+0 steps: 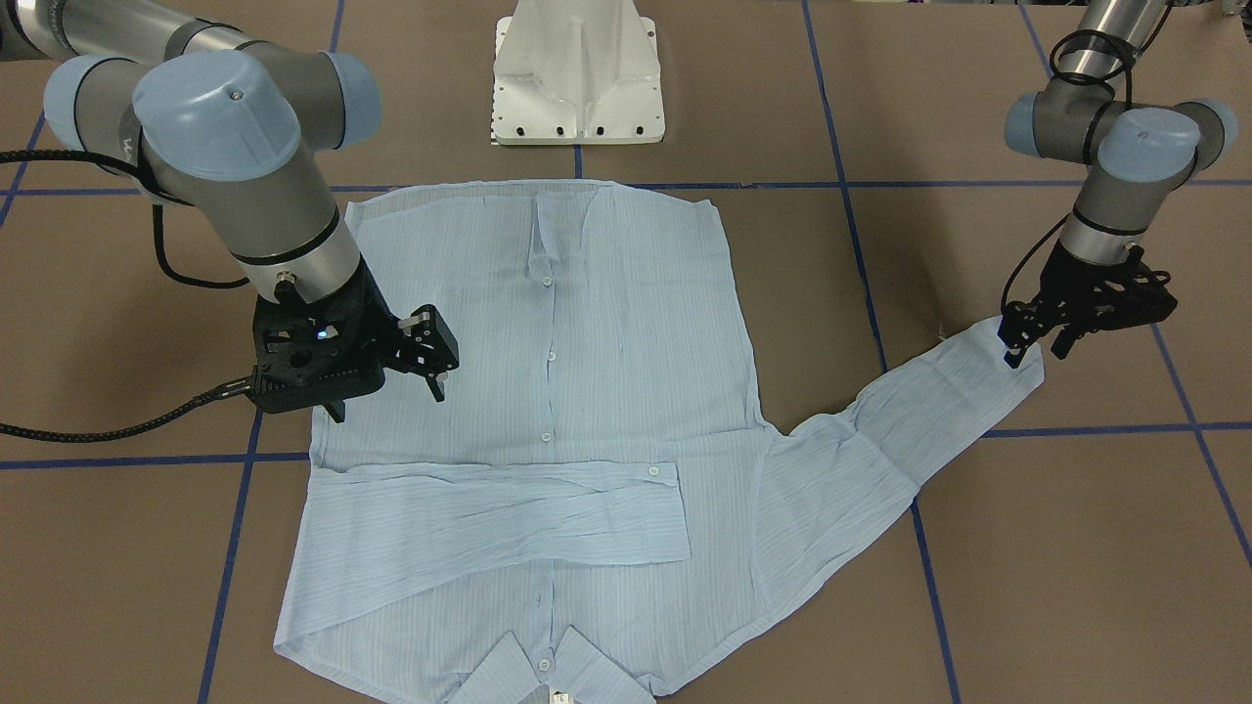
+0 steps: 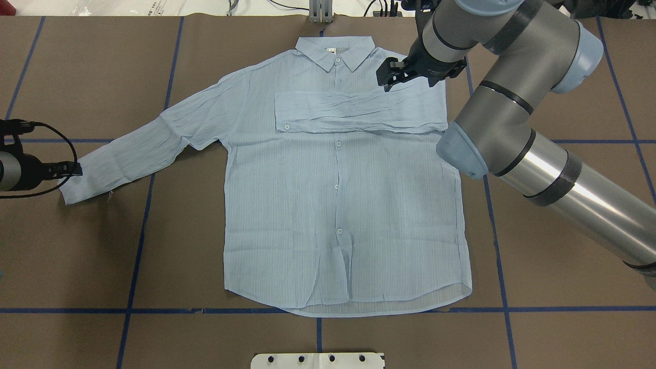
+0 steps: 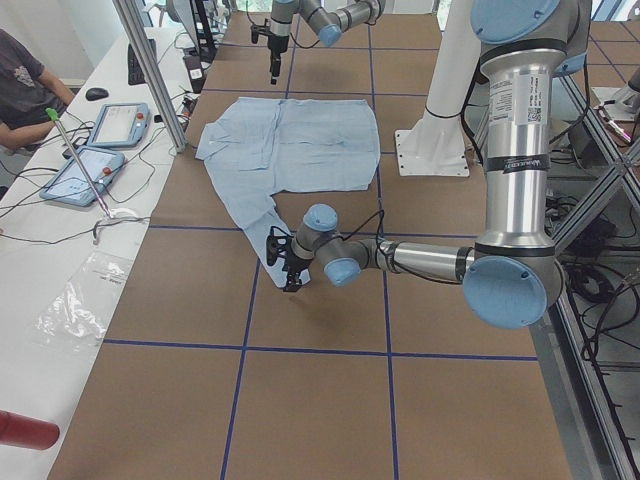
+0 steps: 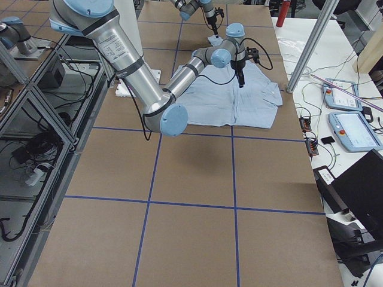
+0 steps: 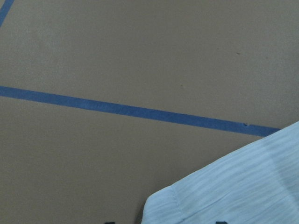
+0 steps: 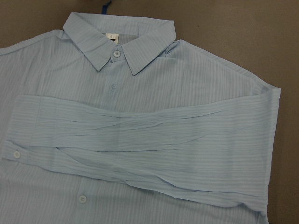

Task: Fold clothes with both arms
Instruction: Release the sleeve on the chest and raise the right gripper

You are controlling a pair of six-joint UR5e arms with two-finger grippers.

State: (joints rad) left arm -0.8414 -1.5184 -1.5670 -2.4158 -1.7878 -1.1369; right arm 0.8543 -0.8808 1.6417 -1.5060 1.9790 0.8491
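One pale-blue striped shirt (image 2: 338,205) lies flat and front-up on the brown table (image 2: 77,256). It is buttoned, with its collar (image 2: 335,51) at the far side from the robot's white base (image 1: 577,78) and its hem toward it. The sleeve on the robot's right (image 2: 359,113) is folded straight across the chest just below the collar, and its buttoned end reaches past the placket. The other sleeve (image 2: 148,148) runs out slantwise toward the robot's left, across a blue tape line (image 2: 139,256), and looks mostly smooth along its length. Down at that sleeve's cuff (image 2: 77,187) sits the left gripper (image 1: 1035,347), low to the table with its fingers apart. One finger is at the cuff's edge, and the wrist view shows the cuff corner lying between the tips, not pinched. The right gripper (image 1: 437,357) hangs above the shirt's shoulder area on the robot's right, close to the upper edge of the folded sleeve. Its fingers are spread and hold nothing.
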